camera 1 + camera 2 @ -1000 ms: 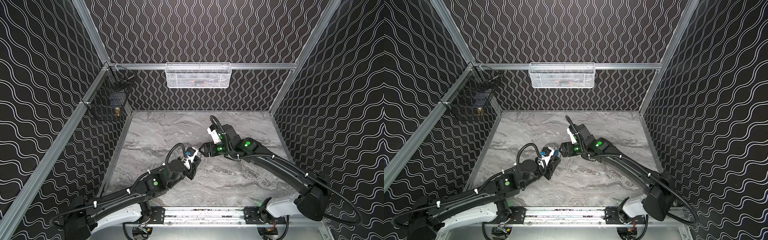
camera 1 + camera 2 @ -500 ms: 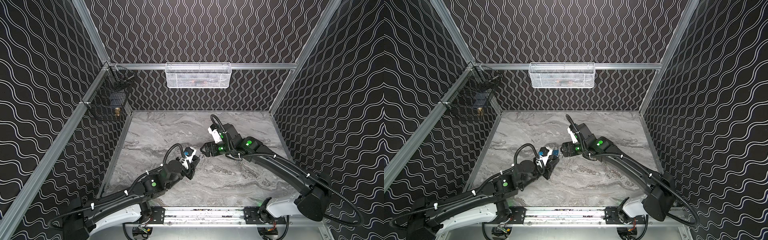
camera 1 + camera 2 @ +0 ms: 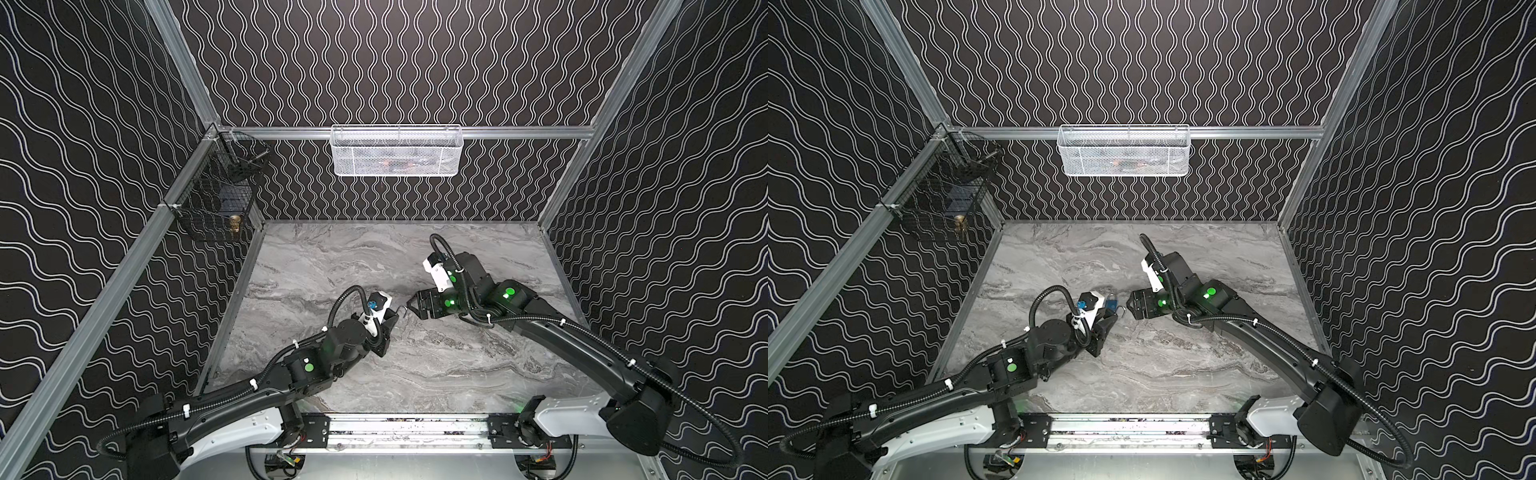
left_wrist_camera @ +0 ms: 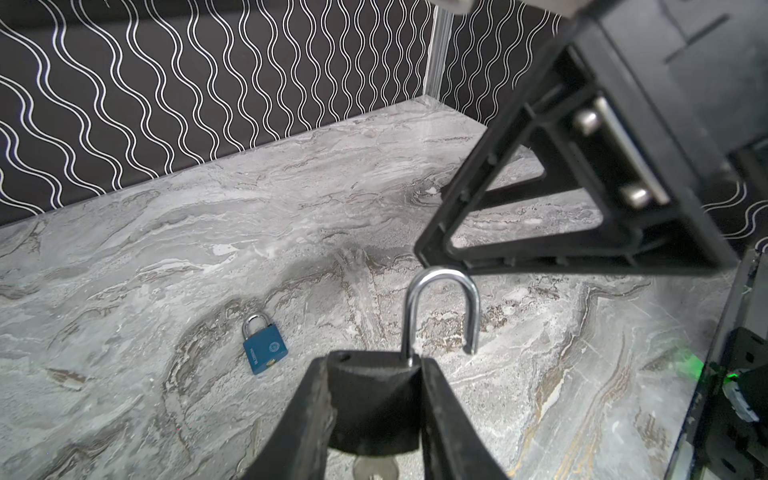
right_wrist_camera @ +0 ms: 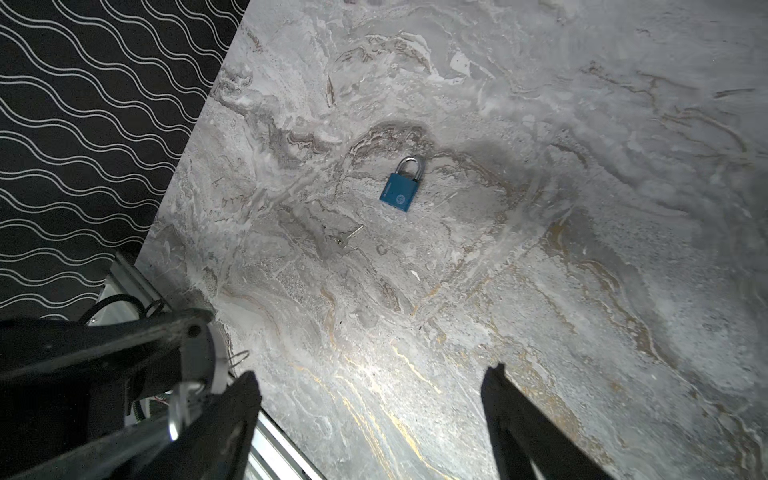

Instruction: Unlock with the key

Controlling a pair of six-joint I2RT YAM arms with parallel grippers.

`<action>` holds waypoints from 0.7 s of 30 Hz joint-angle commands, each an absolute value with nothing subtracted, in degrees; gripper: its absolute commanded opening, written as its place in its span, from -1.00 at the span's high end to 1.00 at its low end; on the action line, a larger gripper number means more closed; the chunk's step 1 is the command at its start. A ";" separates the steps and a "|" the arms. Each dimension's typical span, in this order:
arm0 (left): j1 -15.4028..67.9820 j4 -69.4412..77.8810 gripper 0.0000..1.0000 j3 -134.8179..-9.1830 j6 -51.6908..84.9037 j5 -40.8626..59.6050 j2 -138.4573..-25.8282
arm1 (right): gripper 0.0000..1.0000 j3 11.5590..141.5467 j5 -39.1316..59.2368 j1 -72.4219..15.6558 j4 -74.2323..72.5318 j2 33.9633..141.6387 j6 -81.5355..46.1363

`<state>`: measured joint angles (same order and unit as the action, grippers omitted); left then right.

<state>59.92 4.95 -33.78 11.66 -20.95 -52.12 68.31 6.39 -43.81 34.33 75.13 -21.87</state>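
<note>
My left gripper [image 4: 374,368] is shut on a black padlock [image 4: 370,399] and holds it above the table. The padlock's silver shackle [image 4: 440,276] stands sprung open, with one leg free of the body. The head of a key [image 4: 376,471] sticks out of the padlock's underside. In both top views the left gripper [image 3: 390,328] [image 3: 1106,328] points toward the right gripper [image 3: 415,307] [image 3: 1131,307]. My right gripper [image 5: 372,372] is open and empty. One of its fingers [image 4: 432,249] hangs just beyond the shackle's top, close to it.
A blue padlock [image 5: 399,191] [image 4: 265,347] [image 3: 1111,302] lies shut on the marble table [image 3: 457,374]. A small loose key [image 5: 347,239] lies near it. A white mesh basket [image 3: 397,151] hangs on the back wall and a black wire basket [image 3: 216,199] on the left wall.
The right gripper has drawn back slightly to the right, away from the shackle. The left gripper has hardly moved and keeps its hold on the black padlock.
</note>
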 commanded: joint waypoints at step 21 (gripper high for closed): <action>60.12 -25.01 1.00 -63.66 42.97 -23.15 -80.57 | -0.80 46.19 0.59 -36.44 35.07 49.74 -32.04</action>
<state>60.07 -19.16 -60.58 36.36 -25.08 -76.69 47.57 1.80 -37.45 33.93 51.70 -30.50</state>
